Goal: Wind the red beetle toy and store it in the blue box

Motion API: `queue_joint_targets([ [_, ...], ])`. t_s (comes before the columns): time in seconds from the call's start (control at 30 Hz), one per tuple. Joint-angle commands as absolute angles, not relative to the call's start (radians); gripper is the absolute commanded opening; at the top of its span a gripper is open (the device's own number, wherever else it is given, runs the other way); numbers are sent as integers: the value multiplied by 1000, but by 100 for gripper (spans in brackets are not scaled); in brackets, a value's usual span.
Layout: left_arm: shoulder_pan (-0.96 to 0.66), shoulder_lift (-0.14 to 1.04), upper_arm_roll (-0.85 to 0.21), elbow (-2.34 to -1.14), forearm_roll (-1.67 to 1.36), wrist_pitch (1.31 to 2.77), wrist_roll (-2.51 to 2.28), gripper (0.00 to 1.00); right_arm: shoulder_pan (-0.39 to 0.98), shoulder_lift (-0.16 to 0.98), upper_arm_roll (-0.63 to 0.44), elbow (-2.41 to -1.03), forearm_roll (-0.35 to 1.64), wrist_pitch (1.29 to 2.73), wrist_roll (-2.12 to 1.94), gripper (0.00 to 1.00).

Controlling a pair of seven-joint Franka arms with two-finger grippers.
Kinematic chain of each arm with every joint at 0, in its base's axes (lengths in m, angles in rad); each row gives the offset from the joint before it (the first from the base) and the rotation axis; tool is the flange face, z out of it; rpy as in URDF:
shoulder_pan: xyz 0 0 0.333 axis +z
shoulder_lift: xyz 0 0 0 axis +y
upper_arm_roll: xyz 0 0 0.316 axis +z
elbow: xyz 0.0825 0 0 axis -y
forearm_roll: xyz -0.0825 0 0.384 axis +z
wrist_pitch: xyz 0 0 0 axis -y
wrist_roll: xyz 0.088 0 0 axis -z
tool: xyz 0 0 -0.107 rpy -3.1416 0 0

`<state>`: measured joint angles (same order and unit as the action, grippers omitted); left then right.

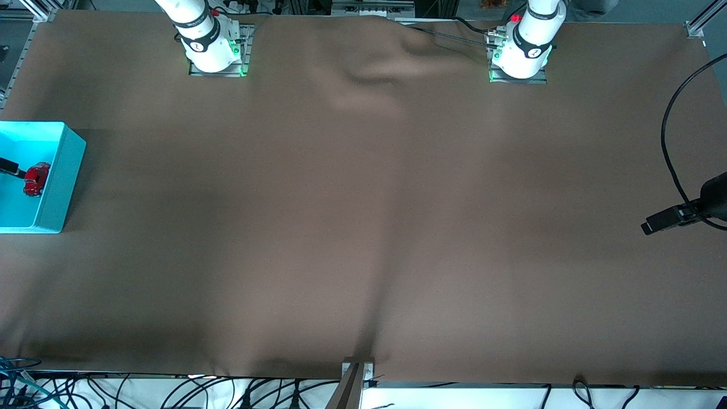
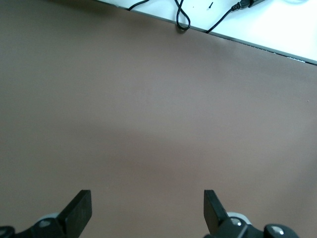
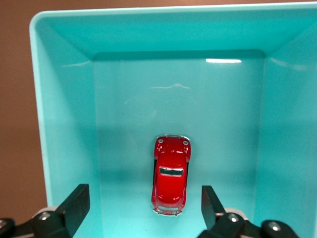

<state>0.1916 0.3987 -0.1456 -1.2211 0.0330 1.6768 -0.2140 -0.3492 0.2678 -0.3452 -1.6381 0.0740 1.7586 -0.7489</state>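
In the front view, a table (image 1: pixel 363 227) covered with plain brown cloth fills the frame. At the edge at the right arm's end of the table stands the turquoise-blue rectangular open-top plastic box (image 1: pixel 63 176), cut off by the frame. Inside it, close to the wall that faces the middle of the table, is the tiny glossy red beetle-shaped toy car (image 1: pixel 36 178). A dark finger of the right gripper (image 1: pixel 10 167) shows just beside the car, over the box's interior. The left gripper (image 1: pixel 663 218) hangs over the edge at the left arm's end of the table, with a black cable (image 1: pixel 665 142) looping above it.

In the left wrist view, the left gripper (image 2: pixel 147 210) has its jaws spread wide with nothing between them, over bare brown cloth; the table's edge and dark cables show past it.

In the right wrist view, the right gripper (image 3: pixel 144 206) has its jaws wide apart, one on either side of the red car (image 3: pixel 171 174) and touching nothing. The car sits upright on its wheels on the cyan floor of the box (image 3: pixel 67 129), clear of all its walls.
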Motion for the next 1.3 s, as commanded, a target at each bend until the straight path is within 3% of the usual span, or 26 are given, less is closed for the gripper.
queue_joint_targets([
  [0.0, 189, 402, -143, -1207, 46, 1678, -198, 100, -337, 206, -334, -1644, 55, 1706, -741, 100],
  [0.93, 189, 402, -143, -1209, 46, 1677, -198, 100, -224, -14, -324, -1654, 51, 1557, -733, 100],
  [1.27, 187, 402, -144, -1209, 46, 1677, -198, 100, -181, -57, -233, -1647, 2, 1532, -594, 100],
])
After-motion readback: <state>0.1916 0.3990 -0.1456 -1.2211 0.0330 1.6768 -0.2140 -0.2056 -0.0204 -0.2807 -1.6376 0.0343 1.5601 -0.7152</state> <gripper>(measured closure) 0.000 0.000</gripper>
